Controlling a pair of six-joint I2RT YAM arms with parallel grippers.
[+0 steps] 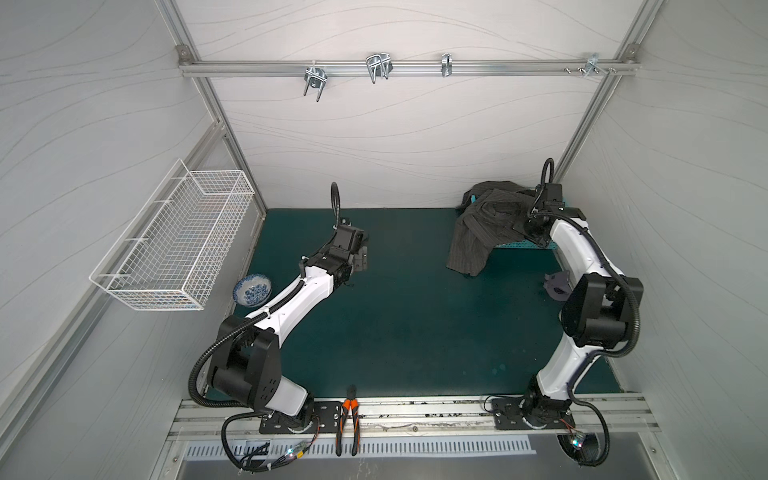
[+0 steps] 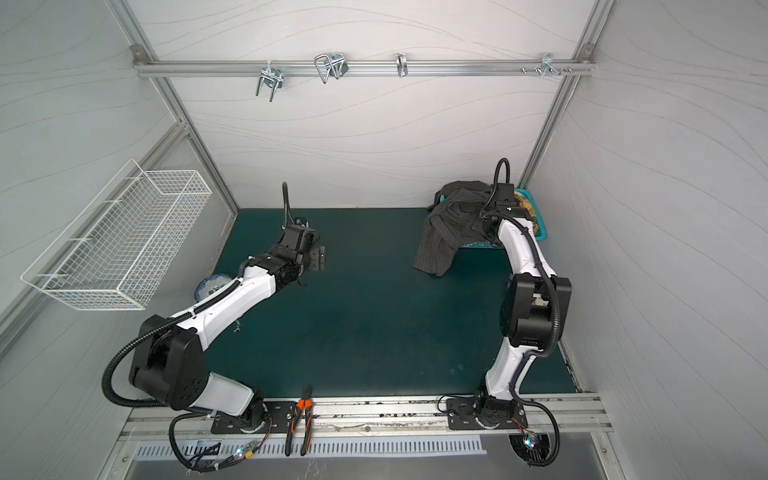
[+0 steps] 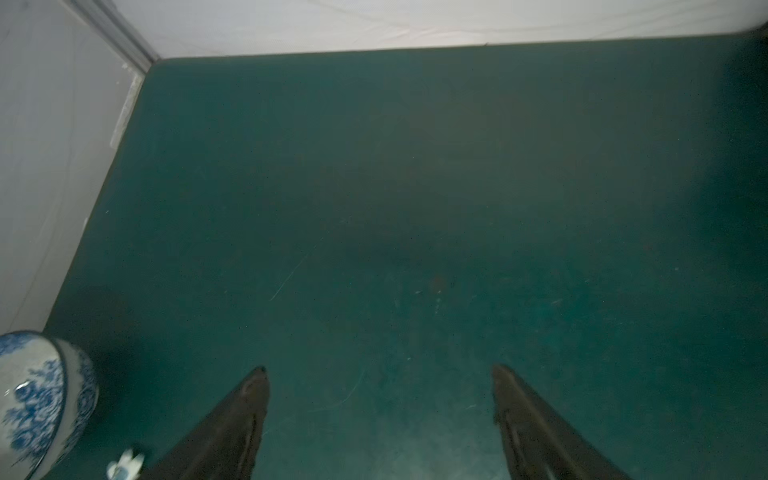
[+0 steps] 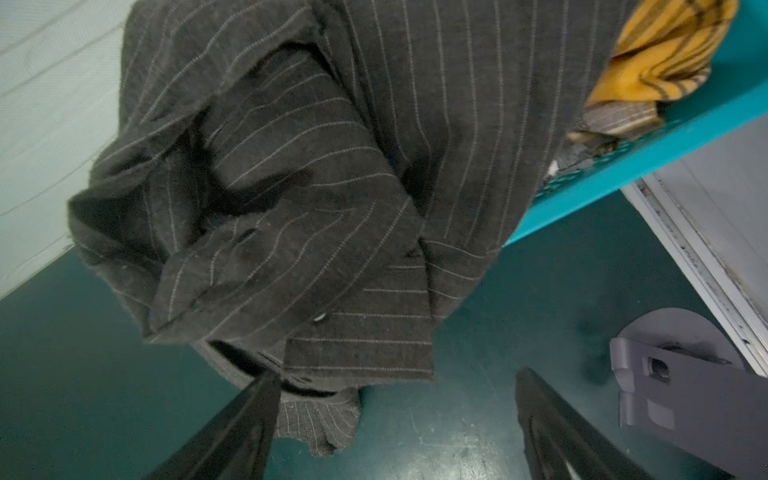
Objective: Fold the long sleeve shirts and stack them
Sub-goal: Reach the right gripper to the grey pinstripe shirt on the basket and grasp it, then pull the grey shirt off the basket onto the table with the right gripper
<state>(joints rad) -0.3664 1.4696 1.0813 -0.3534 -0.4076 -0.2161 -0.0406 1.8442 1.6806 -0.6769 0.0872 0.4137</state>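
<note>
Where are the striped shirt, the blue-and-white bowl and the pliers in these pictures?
Striped shirt (image 1: 471, 245): in a top view, on its hanging lower part.
Bowl (image 1: 252, 290): in a top view, on its patterned inside.
Pliers (image 1: 349, 402): in a top view, where the handles meet.

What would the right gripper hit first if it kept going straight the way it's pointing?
Probably the dark striped shirt hanging from the teal basket, just ahead of the open right gripper. Depth is unclear; the green mat might come first.
</note>
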